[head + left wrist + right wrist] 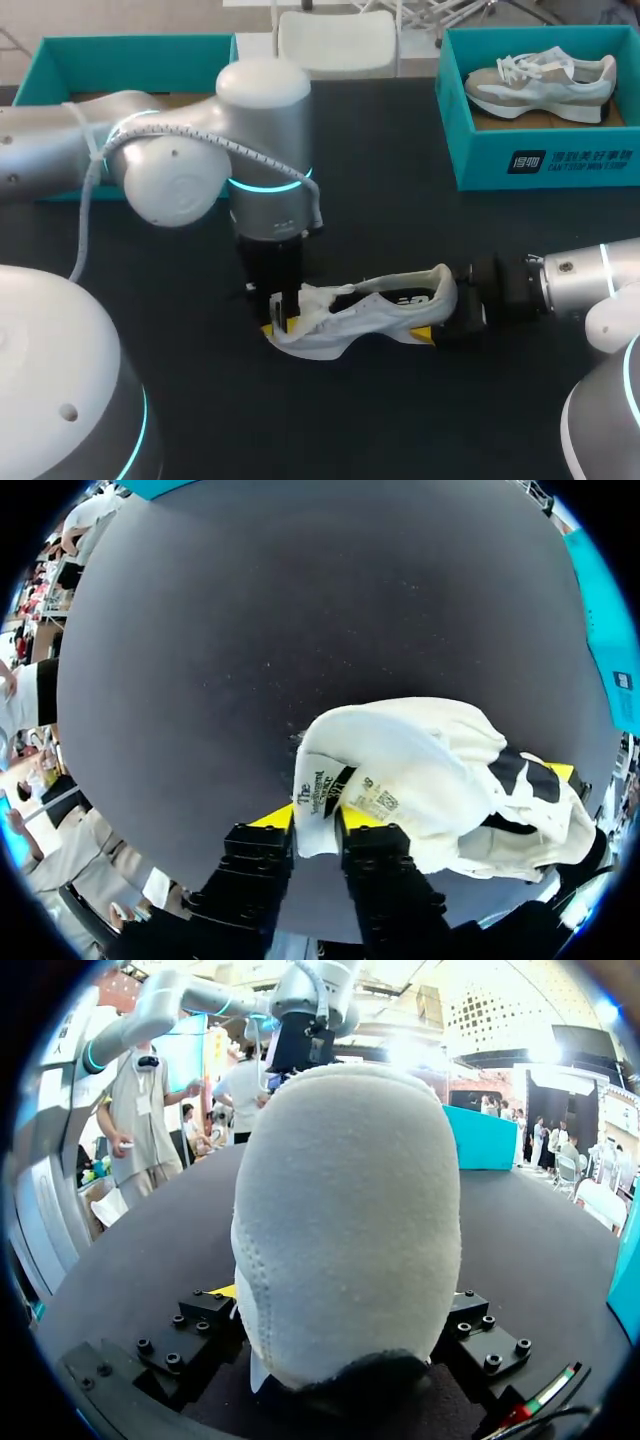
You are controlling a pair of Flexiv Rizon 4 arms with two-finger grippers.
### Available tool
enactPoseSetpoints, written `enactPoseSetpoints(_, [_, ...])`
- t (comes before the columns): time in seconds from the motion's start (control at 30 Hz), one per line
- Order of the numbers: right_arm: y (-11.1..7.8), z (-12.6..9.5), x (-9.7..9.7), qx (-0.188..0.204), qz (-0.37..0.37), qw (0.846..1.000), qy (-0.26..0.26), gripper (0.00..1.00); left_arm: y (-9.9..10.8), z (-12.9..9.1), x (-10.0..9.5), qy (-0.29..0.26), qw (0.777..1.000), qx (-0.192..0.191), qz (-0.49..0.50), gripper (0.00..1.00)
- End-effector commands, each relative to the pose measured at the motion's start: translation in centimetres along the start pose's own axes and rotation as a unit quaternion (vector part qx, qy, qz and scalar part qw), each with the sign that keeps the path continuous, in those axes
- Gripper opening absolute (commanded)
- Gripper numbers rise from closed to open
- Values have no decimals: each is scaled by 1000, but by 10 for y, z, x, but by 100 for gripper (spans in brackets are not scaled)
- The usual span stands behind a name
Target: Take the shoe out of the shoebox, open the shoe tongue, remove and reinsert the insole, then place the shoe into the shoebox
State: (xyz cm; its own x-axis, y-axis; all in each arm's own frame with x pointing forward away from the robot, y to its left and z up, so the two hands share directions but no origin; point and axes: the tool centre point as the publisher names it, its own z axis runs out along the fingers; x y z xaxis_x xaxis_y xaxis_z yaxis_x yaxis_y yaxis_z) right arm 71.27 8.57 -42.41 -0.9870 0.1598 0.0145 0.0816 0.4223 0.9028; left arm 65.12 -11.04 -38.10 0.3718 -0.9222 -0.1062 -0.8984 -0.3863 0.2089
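2 grippers share the shoe [375, 310], which stands upright on the black table [400, 230], well apart from the teal shoebox [545, 160], where a second shoe [540, 82] rests. The step in hand looks like opening the tongue [320, 780]. To do it well, I judge the left gripper [318, 830] should draw the flap up and away from the collar along its own line, slowly, so the thin fabric does not slip out or tear at the stitching. The right gripper [345, 1320] should brace the heel against that pull.

The left jaws are nearly together, pinching the labelled end of the tongue from both sides. The right jaws stand wide, clamped on either side of the padded heel, which fills the gap between them.
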Motion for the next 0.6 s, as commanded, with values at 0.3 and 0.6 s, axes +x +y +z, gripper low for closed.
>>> enactPoseSetpoints(0.3, [-4,5,1,2,0,1000,-2,0,25,-50,-9,39,999,-17,0,100])
enactPoseSetpoints(0.6, [-4,5,1,2,0,1000,-2,0,55,-102,6,47,969,54,237,100])
